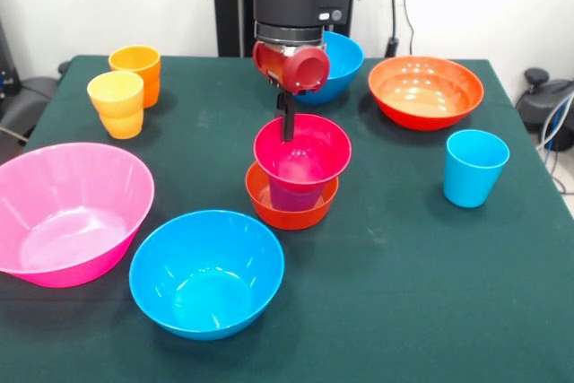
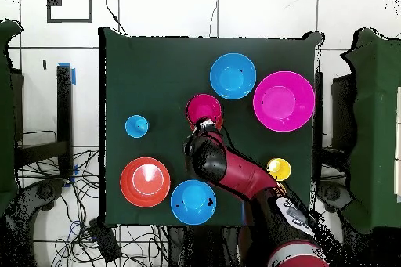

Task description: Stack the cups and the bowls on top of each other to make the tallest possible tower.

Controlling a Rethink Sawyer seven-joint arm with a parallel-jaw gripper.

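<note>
Crimson plastic marks the middle of the scene: the small crimson bowl (image 1: 302,147) sits mouth-up on the purple tumbler (image 1: 296,193), which stands inside the small orange bowl (image 1: 291,207), and these three make the tower (image 1: 294,172) on the green table (image 1: 404,257). From the front view the gripper (image 1: 286,119) comes down from the arm (image 1: 296,6) at the crimson bowl's far rim. A dark finger (image 1: 286,121) reaches down to that rim and seems to lie against or just inside it. Only that one dark piece shows clearly, so I cannot tell whether the fingers are spread, closed, or pinching the rim. In the overhead view the arm covers the side of the tower nearest the robot's base, and the crimson bowl (image 2: 204,110) shows beyond it.

Around the tower, as the front view shows it: a blue bowl (image 1: 206,273) sits in front of it and to the left. The huge pink bowl (image 1: 67,211) is farther left. The light blue tumbler (image 1: 474,167) stands to the right, well apart. The wide orange bowl (image 1: 425,91) lies behind and to the right. A second blue bowl (image 1: 343,65) lies behind the tower, partly hidden by the arm. The yellow tumbler (image 1: 116,103) and the orange tumbler (image 1: 136,70) stand together far to the left and behind.
</note>
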